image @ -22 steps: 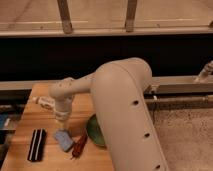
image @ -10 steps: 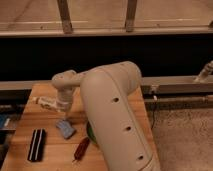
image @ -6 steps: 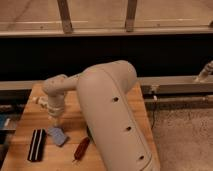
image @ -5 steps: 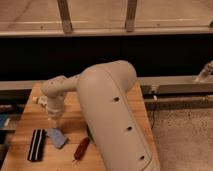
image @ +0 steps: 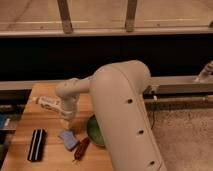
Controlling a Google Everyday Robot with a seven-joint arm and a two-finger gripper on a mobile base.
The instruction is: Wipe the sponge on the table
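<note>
The robot's arm [image: 122,115] is a thick, smooth, off-white shell with rounded joints and a row of small dark round holes down its broad front link. A slimmer cream wrist section ends in the gripper [image: 65,124], low over the table [image: 25,125].

Striped bar [image: 36,145], dark red implement [image: 81,149], green plate [image: 93,131].

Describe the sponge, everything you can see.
The sponge is a small, light-blue, soft-looking rectangular pad lying flat on the table, skewed to its edges. The gripper hangs right above its far end; whether they touch is unclear. A dark red tool lies close beside it, toward the view's right.
</note>
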